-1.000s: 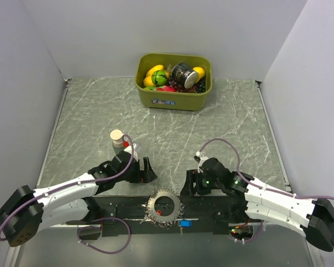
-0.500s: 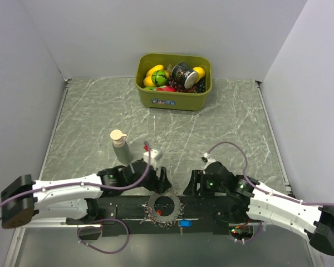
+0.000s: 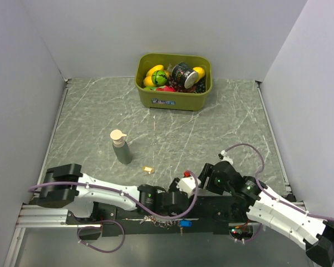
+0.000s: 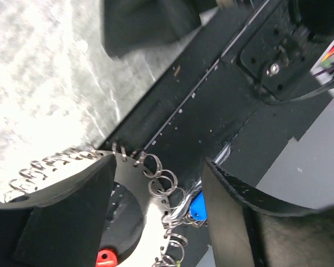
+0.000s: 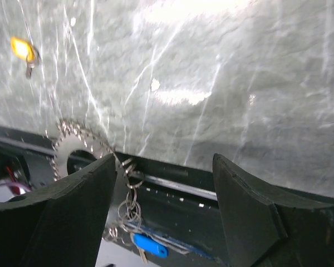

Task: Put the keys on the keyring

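At the near edge, the keyring (image 4: 156,178) lies on the black mounting plate (image 4: 222,105) between the arm bases, right by the marble-patterned table (image 3: 211,128). The blue key (image 4: 197,206) rests on the plate just beside its chain, and the red key (image 4: 104,257) shows inside the loop. Whether either is threaded on cannot be told. The left gripper (image 4: 158,167) hangs low over the ring with its jaws partly apart, straddling the chain and pinching nothing. That looks like a line-up for a grasp on the loop. The right gripper (image 5: 164,161) hovers just behind, jaws wide and empty, tilted down at the ring's far edge. It is probably placed to steady the ring or take a key. The yellow key (image 5: 23,49) lies alone on the table beyond the ring, well apart from it, so it is not on yet. Farther back stands a grey pump bottle (image 3: 121,147), upright and out of the way. At the back wall is an olive-green bin (image 3: 156,95) full of toy fruit and a patterned cup. Its front bears a small label (image 3: 166,103), too small to read, and no other writing is legible.
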Motion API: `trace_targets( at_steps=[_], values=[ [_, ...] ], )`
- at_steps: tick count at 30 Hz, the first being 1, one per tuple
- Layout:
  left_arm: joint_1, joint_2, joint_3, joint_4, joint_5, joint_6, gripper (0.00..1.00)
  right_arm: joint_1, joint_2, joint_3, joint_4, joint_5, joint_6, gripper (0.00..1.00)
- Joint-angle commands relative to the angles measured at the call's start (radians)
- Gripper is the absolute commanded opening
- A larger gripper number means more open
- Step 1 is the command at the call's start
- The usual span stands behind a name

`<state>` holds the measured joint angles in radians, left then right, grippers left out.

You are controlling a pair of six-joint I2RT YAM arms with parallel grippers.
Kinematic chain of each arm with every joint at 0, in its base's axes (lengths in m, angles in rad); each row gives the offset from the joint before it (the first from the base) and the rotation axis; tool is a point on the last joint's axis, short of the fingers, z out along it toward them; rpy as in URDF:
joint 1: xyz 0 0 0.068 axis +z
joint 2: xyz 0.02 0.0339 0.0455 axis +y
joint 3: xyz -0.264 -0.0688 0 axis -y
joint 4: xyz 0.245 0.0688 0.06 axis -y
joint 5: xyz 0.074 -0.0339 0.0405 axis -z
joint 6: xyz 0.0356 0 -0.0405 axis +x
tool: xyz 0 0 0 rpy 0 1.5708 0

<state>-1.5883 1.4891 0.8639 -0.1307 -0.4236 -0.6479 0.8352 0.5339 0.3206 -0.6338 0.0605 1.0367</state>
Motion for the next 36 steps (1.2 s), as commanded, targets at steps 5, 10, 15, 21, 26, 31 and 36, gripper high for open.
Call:
trace_targets(
  at_steps=[5, 10, 15, 21, 26, 31, 36],
  values=[
    [-0.056, 0.086, 0.066, -0.049, -0.090, -0.025, 0.55, -0.174, 0.034, -0.063, 0.127, -0.120, -0.070, 0.76],
    [-0.058, 0.109, 0.058, -0.026, -0.055, -0.026, 0.47, -0.215, 0.080, -0.069, 0.178, -0.174, -0.102, 0.76],
    [-0.061, 0.122, 0.041, 0.012, -0.017, -0.015, 0.45, -0.240, 0.095, -0.074, 0.201, -0.189, -0.122, 0.76],
    [-0.064, 0.171, 0.063, 0.011, 0.016, -0.006, 0.46, -0.262, 0.104, -0.078, 0.214, -0.203, -0.141, 0.76],
    [-0.067, 0.194, 0.075, -0.020, -0.004, -0.027, 0.46, -0.275, 0.103, -0.084, 0.223, -0.214, -0.153, 0.76],
    [-0.067, 0.204, 0.073, -0.037, -0.021, -0.044, 0.41, -0.283, 0.106, -0.091, 0.240, -0.231, -0.159, 0.76],
    [-0.067, 0.191, 0.066, -0.046, -0.049, -0.053, 0.10, -0.285, 0.110, -0.087, 0.247, -0.237, -0.167, 0.76]
  ],
)
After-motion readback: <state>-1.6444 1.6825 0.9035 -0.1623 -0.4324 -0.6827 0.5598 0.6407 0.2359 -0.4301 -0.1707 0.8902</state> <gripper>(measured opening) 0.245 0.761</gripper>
